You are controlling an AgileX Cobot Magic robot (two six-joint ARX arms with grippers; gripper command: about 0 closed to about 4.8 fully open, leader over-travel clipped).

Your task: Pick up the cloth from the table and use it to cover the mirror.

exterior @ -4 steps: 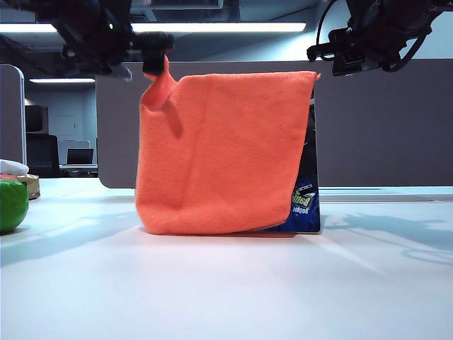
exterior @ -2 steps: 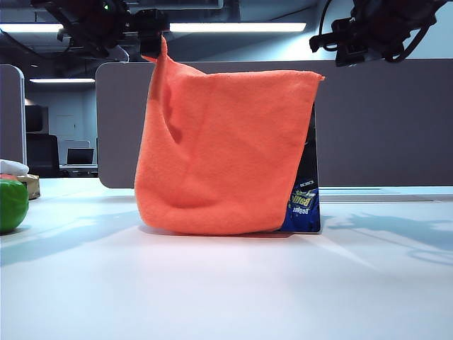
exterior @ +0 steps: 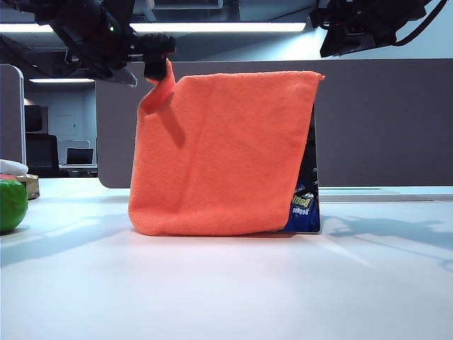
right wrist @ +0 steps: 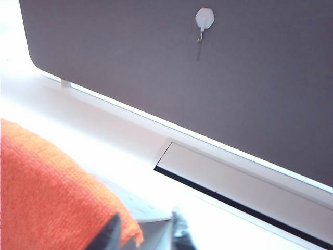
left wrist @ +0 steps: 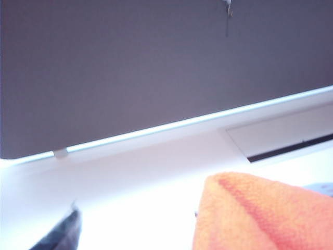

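A broad, smooth white table (exterior: 226,283) fills the lower half of the exterior view, bare across the foreground and carrying soft arm shadows at left and right. Behind it stands a grey-brown divider panel (exterior: 382,120) with rounded corners, and past its left end an office with ceiling strip lights (exterior: 219,27) and a dark chair shows. At the far left edge of the table sits a round green object (exterior: 13,205), close beside a gold-brown packet and a white item. Above and left of centre the left gripper (exterior: 157,65) hangs near the upper left corner of the bright orange fuzzy microfibre cloth (exterior: 219,156); a raised flap of that corner stands touching its dark finger, and in the left wrist view only one dark fingertip (left wrist: 62,234) shows, well apart from the orange fold, so the jaws stand wide and hold nothing. The cloth is draped over the upright dark-faced mirror (exterior: 306,198), its hem resting on the table, with a narrow strip of the mirror's right side and its blue lower corner left showing. At upper right the right gripper (exterior: 347,39) hovers above and clear of the cloth's right top corner; its dark fingertips (right wrist: 179,229) sit just beside the cloth edge, parted with nothing between them. Open table lies to both sides of the mirror.
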